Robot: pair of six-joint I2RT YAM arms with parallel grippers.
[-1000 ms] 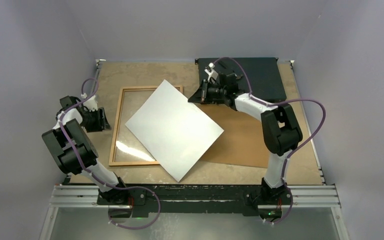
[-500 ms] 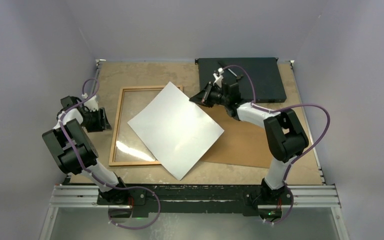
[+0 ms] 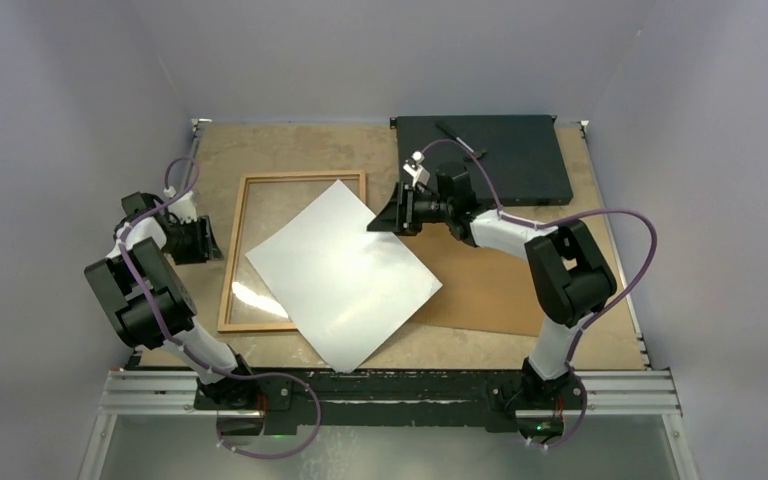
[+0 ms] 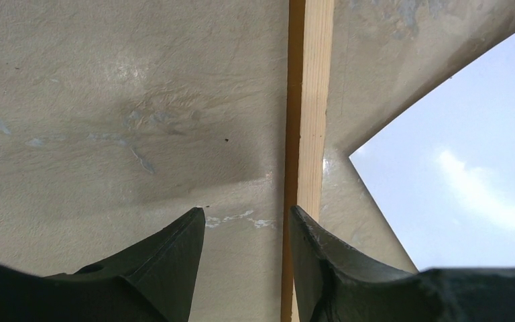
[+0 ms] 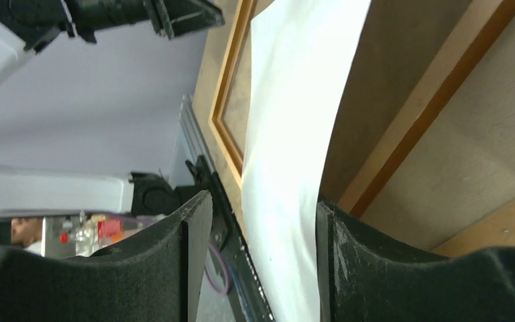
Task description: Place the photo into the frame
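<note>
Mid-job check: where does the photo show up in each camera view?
Top external: the photo, white back up, centre, skewed over the frame.
Left wrist: its corner, right side.
Right wrist: a pale strip between the fingers.
Shared landmark: the frame's wooden rail.

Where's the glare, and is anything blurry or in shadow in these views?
Top view: white glare streaks on the frame's pane, soft sheen on the photo's white back. Left wrist view: a bright blotch on the photo, a soft shadow on the table ahead of the left pincer. Right wrist view: the right pincer, near the lens, looks dark with little detail.
</note>
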